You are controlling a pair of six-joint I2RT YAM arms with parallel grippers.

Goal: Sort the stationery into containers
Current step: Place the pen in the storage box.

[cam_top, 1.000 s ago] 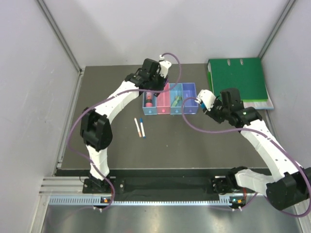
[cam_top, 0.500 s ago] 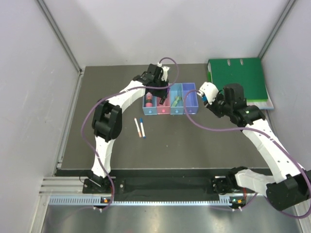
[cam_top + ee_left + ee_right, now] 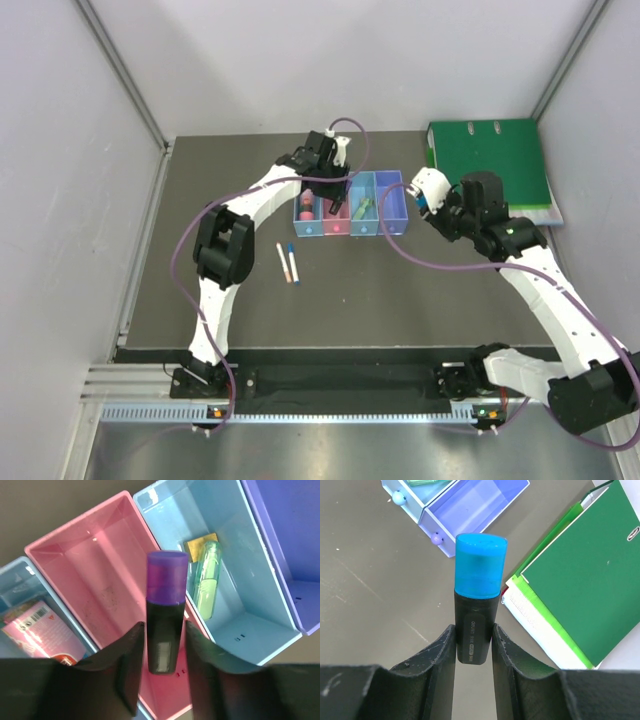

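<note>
Dark grey table (image 3: 400, 300). Left gripper (image 3: 164, 630) is letting go of a purple-capped marker (image 3: 166, 580) in the pink bin (image 3: 100, 580); right gripper (image 3: 472, 635) pinches a blue-capped marker (image 3: 480, 570) short of the violet bin (image 3: 475, 502), needs carrying over.

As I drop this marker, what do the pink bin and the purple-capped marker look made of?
Pink bin: probably moulded plastic, glossy and slightly translucent; bright glints show on its floor. Marker: likely hard plastic, dull black barrel, smooth purple cap.
</note>
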